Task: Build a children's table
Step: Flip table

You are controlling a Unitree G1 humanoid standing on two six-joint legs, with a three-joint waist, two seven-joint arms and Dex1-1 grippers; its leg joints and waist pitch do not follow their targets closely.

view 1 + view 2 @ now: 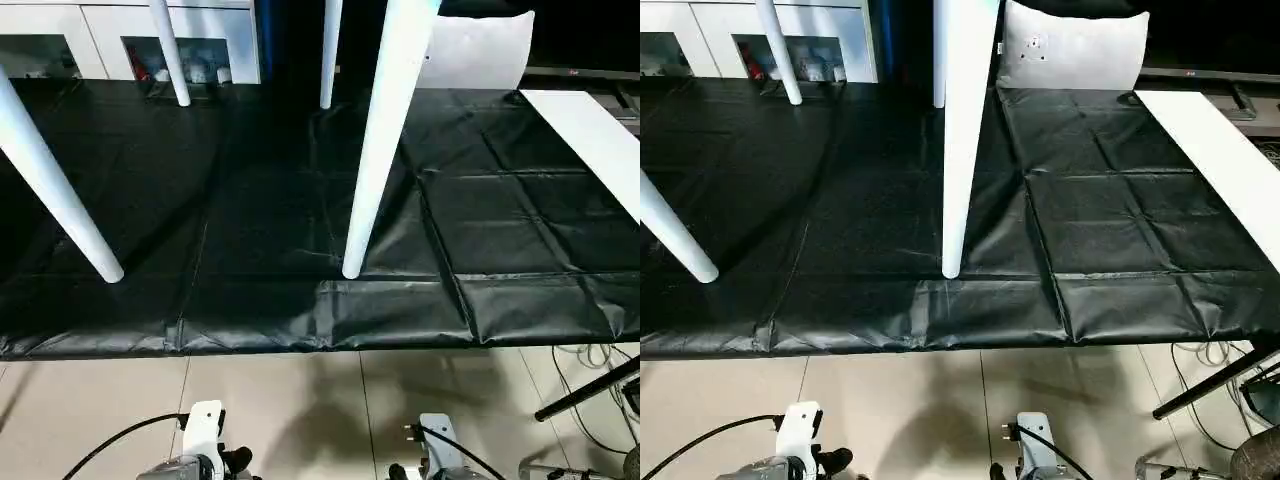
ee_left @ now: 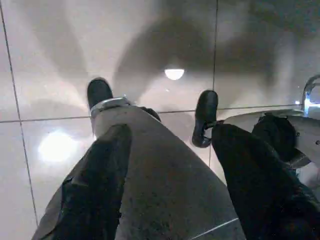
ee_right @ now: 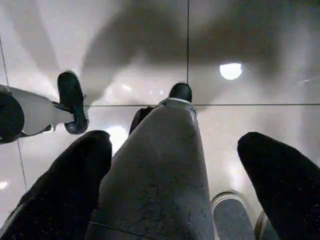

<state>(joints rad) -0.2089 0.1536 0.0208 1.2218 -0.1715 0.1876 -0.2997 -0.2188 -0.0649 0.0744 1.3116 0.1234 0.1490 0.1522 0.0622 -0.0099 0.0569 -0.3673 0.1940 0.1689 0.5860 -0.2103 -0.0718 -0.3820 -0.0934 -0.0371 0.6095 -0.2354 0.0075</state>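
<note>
You had the children's table (image 1: 385, 130) standing on four long, round, tapered white legs on a black sheet (image 1: 260, 230). The sheet was glossy, creased and seamed into rectangles, spread flat over a raised work table. The nearest leg ran down to a blunt tip near the sheet's front edge; a second leg (image 1: 55, 190) slanted down at your left, and two more stood farther back. The top itself was cut off by the upper edge of the head views.

Beyond the sheet stood a white cabinet (image 1: 130, 40) with glass doors, small items behind the glass. A flat white board (image 1: 590, 140) lay along the right side of the sheet, and a pale cushion-like shape (image 1: 1070, 50) rested at the back.

Your arms hung low over glossy beige floor tiles (image 1: 300, 410), well short of the sheet. The left end effector (image 2: 170, 165) was released — two black, rounded fingers (image 2: 95, 185) spread apart, nothing between them but the robot's grey leg below. The right end effector (image 3: 175, 185) was likewise released, its fingers splayed wider, grasping nothing.
</note>
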